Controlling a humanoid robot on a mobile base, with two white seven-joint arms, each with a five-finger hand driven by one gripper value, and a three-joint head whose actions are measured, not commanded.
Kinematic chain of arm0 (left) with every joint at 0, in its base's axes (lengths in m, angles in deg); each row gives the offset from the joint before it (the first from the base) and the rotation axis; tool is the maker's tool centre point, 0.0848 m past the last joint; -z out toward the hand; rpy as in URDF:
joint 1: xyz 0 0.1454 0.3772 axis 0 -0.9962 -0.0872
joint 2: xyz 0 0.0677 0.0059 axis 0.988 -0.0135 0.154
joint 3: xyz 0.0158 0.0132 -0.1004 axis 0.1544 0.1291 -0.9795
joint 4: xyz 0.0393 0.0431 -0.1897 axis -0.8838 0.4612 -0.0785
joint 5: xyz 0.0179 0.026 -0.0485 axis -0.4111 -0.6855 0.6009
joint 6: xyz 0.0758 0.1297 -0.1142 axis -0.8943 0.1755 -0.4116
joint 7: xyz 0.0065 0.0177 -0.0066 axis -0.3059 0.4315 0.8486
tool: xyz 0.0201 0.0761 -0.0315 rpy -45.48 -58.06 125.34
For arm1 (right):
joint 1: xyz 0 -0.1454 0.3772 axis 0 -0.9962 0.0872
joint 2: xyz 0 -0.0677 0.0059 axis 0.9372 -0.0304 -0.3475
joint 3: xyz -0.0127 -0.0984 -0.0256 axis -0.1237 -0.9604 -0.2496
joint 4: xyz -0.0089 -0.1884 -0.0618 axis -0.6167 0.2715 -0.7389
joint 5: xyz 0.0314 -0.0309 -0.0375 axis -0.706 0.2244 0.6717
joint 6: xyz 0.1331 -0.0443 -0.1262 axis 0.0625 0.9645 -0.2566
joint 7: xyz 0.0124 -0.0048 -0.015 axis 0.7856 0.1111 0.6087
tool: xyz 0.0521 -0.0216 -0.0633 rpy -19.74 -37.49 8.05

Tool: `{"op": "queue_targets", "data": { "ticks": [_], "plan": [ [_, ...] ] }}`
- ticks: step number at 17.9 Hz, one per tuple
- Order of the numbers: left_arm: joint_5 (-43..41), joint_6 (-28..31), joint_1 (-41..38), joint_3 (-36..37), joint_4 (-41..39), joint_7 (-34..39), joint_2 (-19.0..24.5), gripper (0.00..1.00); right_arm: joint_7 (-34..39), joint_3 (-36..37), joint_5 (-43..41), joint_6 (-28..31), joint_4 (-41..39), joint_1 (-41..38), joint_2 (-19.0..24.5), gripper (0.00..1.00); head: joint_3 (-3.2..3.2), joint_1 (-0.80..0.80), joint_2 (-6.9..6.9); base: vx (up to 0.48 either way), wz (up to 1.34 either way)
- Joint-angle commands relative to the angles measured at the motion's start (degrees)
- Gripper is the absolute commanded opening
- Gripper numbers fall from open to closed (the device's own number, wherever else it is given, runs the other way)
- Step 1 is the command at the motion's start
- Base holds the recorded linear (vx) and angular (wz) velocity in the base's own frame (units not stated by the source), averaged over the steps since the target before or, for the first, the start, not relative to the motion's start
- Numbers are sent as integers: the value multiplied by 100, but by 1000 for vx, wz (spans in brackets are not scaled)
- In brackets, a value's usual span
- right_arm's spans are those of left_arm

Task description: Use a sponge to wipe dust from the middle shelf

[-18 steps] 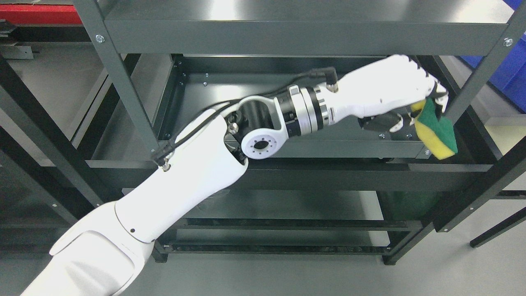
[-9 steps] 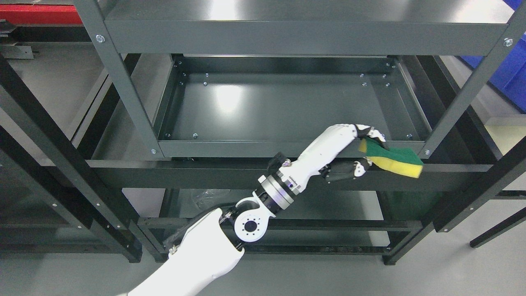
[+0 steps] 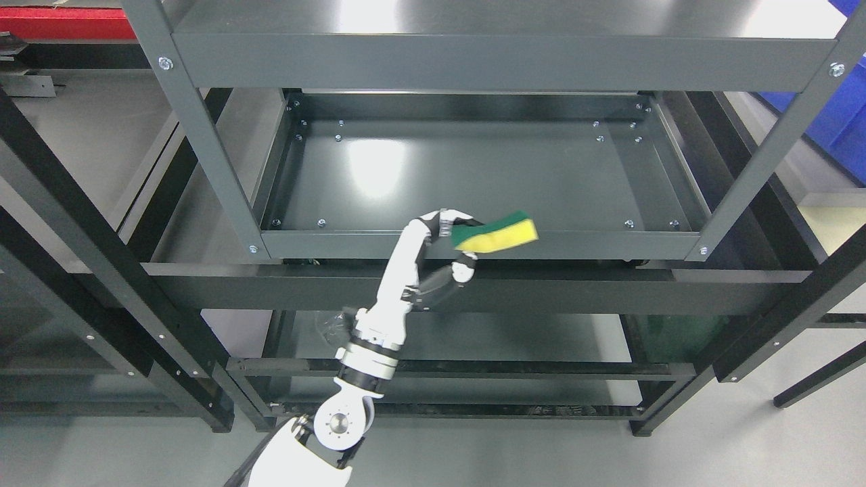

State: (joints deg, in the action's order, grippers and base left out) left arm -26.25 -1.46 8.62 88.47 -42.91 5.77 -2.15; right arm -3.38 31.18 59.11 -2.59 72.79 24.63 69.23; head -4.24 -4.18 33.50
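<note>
My left hand (image 3: 452, 245) is shut on a yellow sponge with a green scouring side (image 3: 495, 233). It holds the sponge in front of the front lip of the middle shelf (image 3: 473, 169), a dark grey metal tray, near the lip's middle. The sponge lies nearly level, green side up. The arm rises from the bottom edge, left of the middle. The shelf tray is bare, with a bright light glare at its left. The right hand is out of view.
The top shelf (image 3: 500, 54) overhangs the middle one. Grey uprights stand at the front left (image 3: 203, 155) and front right (image 3: 764, 169). A lower shelf (image 3: 528, 338) shows beneath. Blue bins (image 3: 835, 115) sit at the far right.
The left hand pulled the sponge out from the shelf's right end, down over the front lip, then moved left along the lip. The arm has drawn back towards the bottom edge.
</note>
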Motion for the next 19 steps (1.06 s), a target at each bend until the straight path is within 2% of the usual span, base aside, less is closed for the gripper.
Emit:
{"op": "queue_targets", "data": {
  "ticks": [1,4,19],
  "plan": [
    [388,-265,-783,-1934,-610,4,67,2,3,0,0,4,-100,0,-100,100,0,0,0,0,0],
    [406,-389,-1056,-1925,-611,-4,67,2,3,0,0,4,-100,0,-100,100,0,0,0,0,0],
    [494,-301,-977,-1864,-610,-4,67,2,3,0,0,4,-100,0,-100,100,0,0,0,0,0]
  ]
}}
